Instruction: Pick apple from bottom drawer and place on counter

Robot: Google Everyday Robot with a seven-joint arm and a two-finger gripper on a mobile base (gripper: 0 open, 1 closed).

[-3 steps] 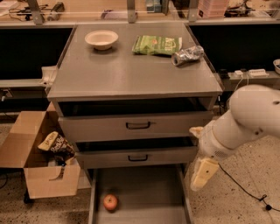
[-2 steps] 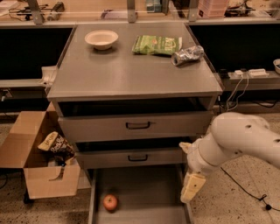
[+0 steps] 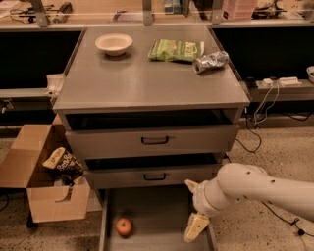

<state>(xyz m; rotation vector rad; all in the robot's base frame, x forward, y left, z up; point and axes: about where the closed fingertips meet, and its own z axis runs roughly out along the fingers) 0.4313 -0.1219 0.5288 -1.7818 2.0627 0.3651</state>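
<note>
**While apple (image 3: 123,226) lies in bottom drawer (image 3: 157,211), tool (image 3: 192,210) hangs empty beside it**

Though the tool sits low over the drawer's right side, fingers spread with nothing between them, the apple rests on the drawer floor near the left wall, apart from the tool.

The floor (image 3: 279,152) is pale speckled stone, lit warm and rather dim. Along the back runs a long light wooden bench (image 3: 98,17) with upright metal posts (image 3: 146,11) standing on it; beneath it the space is dark. A grey drawer cabinet (image 3: 113,142) stands in the middle. To its left sits an open cardboard box (image 3: 46,206) on the floor, with snack bags (image 3: 61,162) inside. On the right a white power strip (image 3: 280,81) lies on a low ledge, and black cables (image 3: 252,132) trail down to the floor. The hand (image 3: 192,207) hangs low, right of centre, with its fingers apart.
</note>
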